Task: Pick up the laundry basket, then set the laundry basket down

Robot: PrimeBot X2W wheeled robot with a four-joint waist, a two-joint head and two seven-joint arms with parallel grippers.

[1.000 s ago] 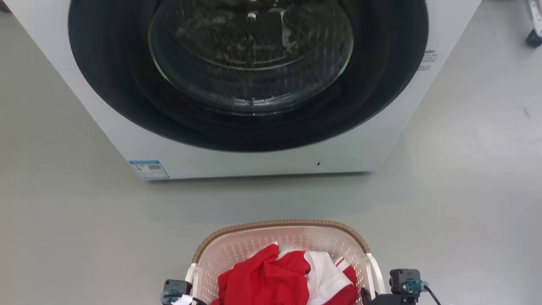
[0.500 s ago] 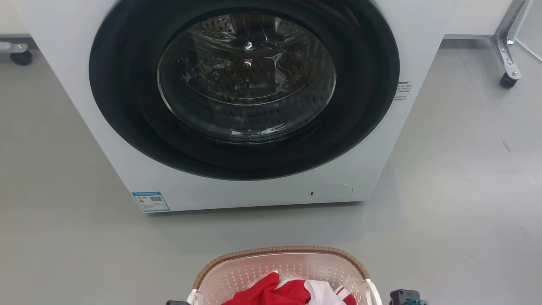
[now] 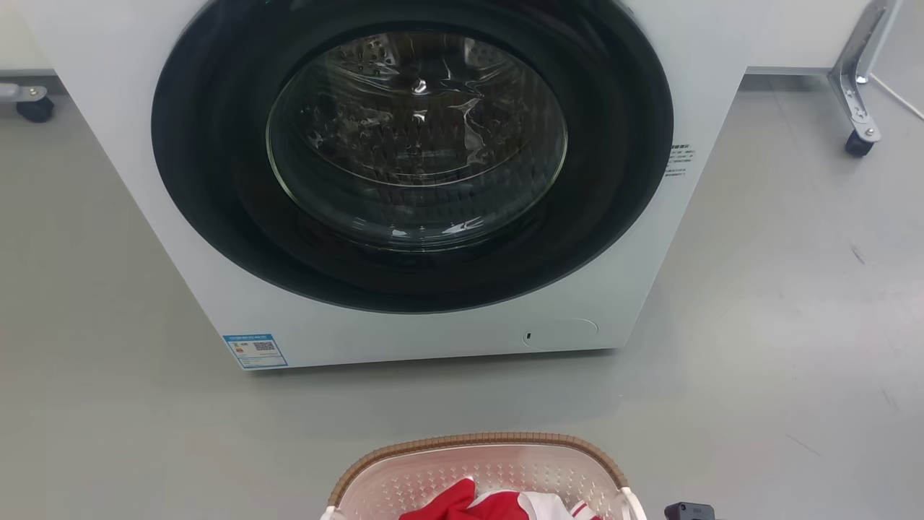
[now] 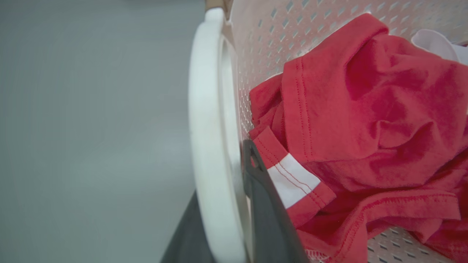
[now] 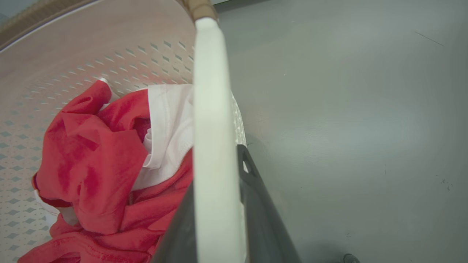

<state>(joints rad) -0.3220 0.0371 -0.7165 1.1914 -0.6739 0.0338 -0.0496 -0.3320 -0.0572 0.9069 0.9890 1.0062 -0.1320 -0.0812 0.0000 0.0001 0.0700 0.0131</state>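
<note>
The laundry basket [image 3: 478, 442], cream-white and perforated with a brown woven rim, sits at the bottom centre of the head view, holding red and white clothes [image 3: 462, 502]. In the left wrist view my left gripper [image 4: 223, 171] is shut on the basket's white left handle [image 4: 206, 120], one dark finger [image 4: 265, 208] inside against the red garment [image 4: 365, 120]. In the right wrist view my right gripper [image 5: 215, 171] is shut on the white right handle [image 5: 212, 102], with a finger [image 5: 256, 197] on the outer side. I cannot tell whether the basket's base touches the floor.
A white front-loading washer [image 3: 433, 339] with a closed dark round door [image 3: 415, 144] stands just beyond the basket. Wheeled frame legs stand at the far right [image 3: 857, 141] and far left [image 3: 32, 108]. Grey floor [image 3: 779, 303] lies to both sides.
The head camera has shifted: the washer and basket sit lower in the picture and more of the washer door shows. Both grippers stay at the basket's handles.
</note>
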